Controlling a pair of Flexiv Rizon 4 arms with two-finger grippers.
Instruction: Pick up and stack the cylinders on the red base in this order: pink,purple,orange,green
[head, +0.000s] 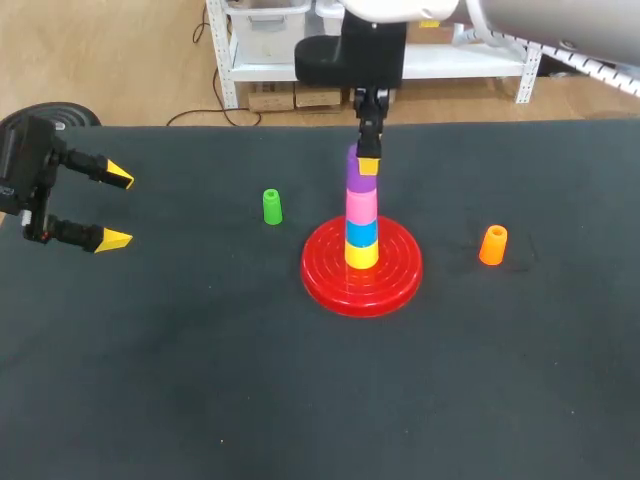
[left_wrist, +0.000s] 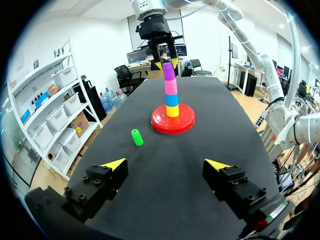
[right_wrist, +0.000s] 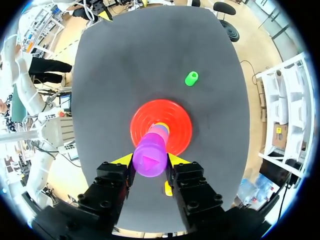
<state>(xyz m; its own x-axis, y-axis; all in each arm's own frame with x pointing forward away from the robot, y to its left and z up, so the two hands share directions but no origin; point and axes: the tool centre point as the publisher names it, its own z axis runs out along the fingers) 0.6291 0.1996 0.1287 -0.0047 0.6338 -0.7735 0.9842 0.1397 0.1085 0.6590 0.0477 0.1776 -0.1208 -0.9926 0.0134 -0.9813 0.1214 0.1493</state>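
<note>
Four chunky plastic cylinders are stacked up from the middle of the red base (head: 362, 285), a glossy round disc with raised concentric rings. The yellow cylinder (head: 362, 254) is at the bottom, then the blue cylinder (head: 362, 232), the pink cylinder (head: 361, 205), and the purple cylinder (head: 355, 180) on top. The right claw (head: 364, 165) hangs straight over the base and is clamped on that purple cylinder, one yellow-tipped finger on each side. In the right wrist view the purple one shows a triangle shape. The green cylinder (head: 272, 206), a little hollow tube, stands on the dark matte surface (head: 200, 380) on the base's left-arm side, apart from it. The orange cylinder (head: 493, 245), same hollow tube shape, is on the opposite side of the base, also apart. The left claw (head: 116, 209) sits well away from the base, out past the green one, fingers spread wide.
</note>
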